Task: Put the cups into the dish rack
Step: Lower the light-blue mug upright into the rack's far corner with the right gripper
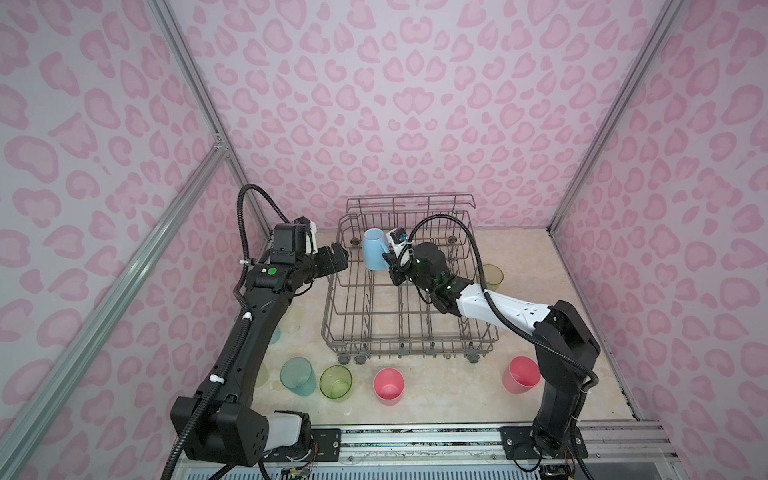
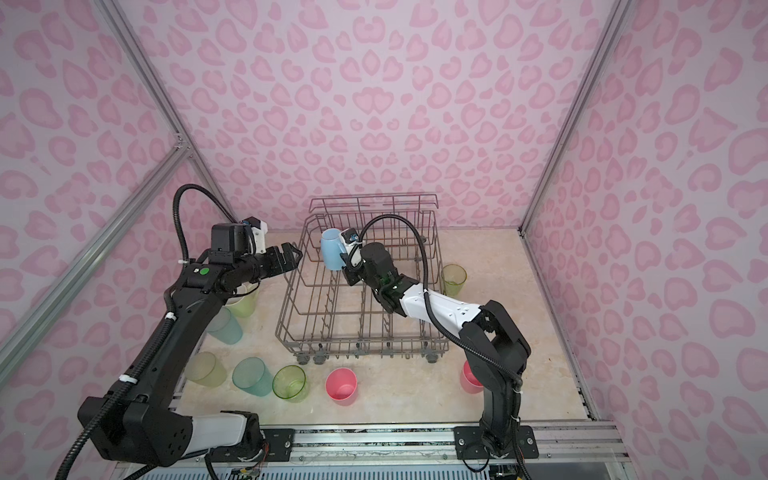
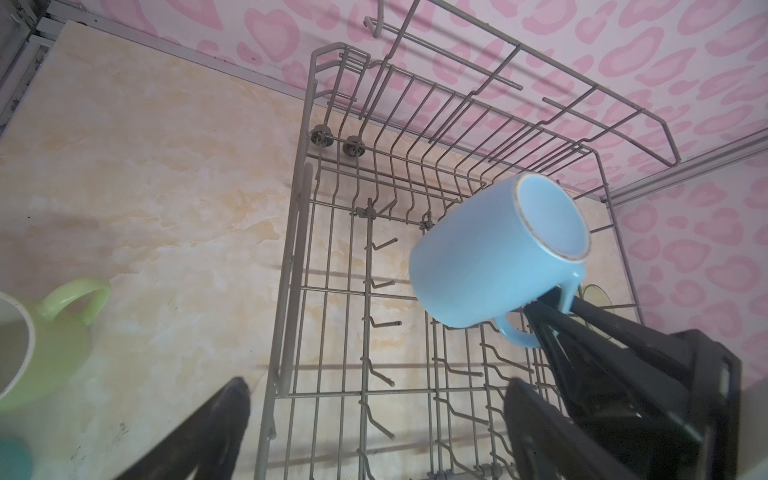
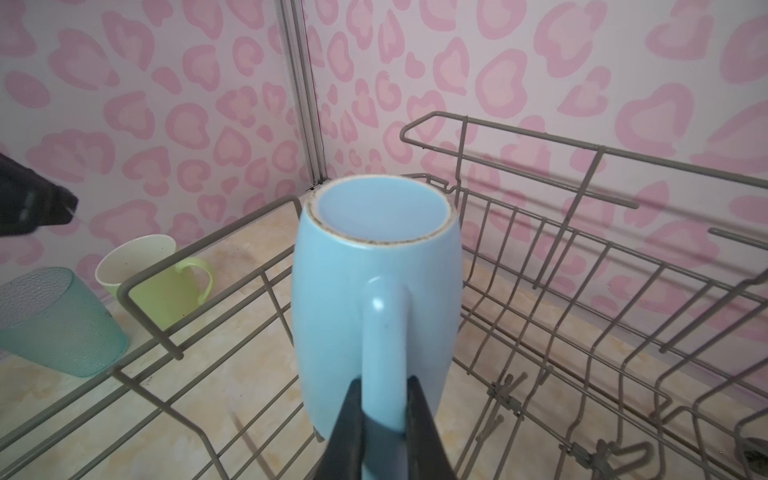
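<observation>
Right gripper [image 4: 384,382] pinches light-blue mug [image 4: 332,311] by its handle, base-up over dish rack [image 1: 409,345] far left; rigid, slick, probably pivots. Left gripper [image 2: 293,257] gapes, empty.

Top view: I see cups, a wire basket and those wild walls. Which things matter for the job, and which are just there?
Part of the job:
dish rack; light-blue mug, held in the right gripper; pink tumblers; lime-green cups; teal cups; pale yellowish cup; green handled mug.

Just there:
marble-look tabletop; patterned walls; metal rail in front.
</observation>
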